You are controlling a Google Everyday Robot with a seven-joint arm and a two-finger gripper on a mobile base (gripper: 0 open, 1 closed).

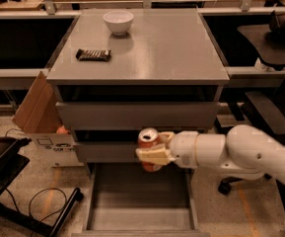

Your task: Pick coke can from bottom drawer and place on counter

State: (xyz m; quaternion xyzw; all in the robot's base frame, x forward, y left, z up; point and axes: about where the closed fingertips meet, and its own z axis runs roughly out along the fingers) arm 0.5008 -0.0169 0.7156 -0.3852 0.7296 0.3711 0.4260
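Observation:
The coke can (147, 138), red-orange with a silver lid, is held upright in my gripper (154, 149), whose pale fingers are shut around its sides. The can hangs above the back of the open bottom drawer (137, 204), in front of the middle drawer's front. My white arm (240, 152) reaches in from the right. The grey counter (147, 48) lies well above the can.
A white bowl (118, 21) and a dark snack-bar wrapper (93, 55) sit on the counter's far left part. A cardboard box (38, 112) stands left of the cabinet. Black chairs (270, 102) stand on the right. Cables (38, 206) lie on the floor at left.

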